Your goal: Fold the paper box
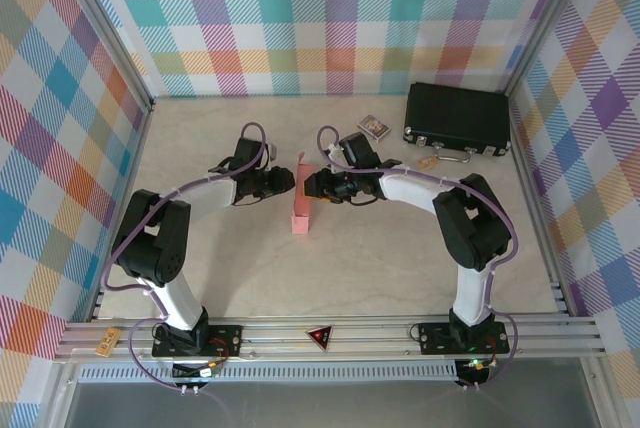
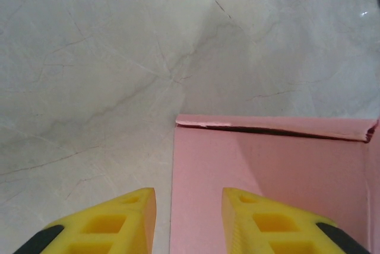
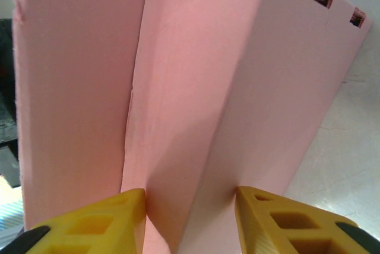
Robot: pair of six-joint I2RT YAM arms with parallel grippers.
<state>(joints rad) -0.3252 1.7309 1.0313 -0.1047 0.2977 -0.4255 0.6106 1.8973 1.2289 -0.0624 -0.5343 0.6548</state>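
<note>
Finds the paper box [image 1: 299, 210] standing on edge at mid-table, long axis running from near side to far side. Shows both arms bent inward toward it: left gripper [image 1: 287, 184] narrowly apart beside its left face, right gripper [image 1: 311, 186] straddling a folded panel; cannot tell whether pinching.
</note>
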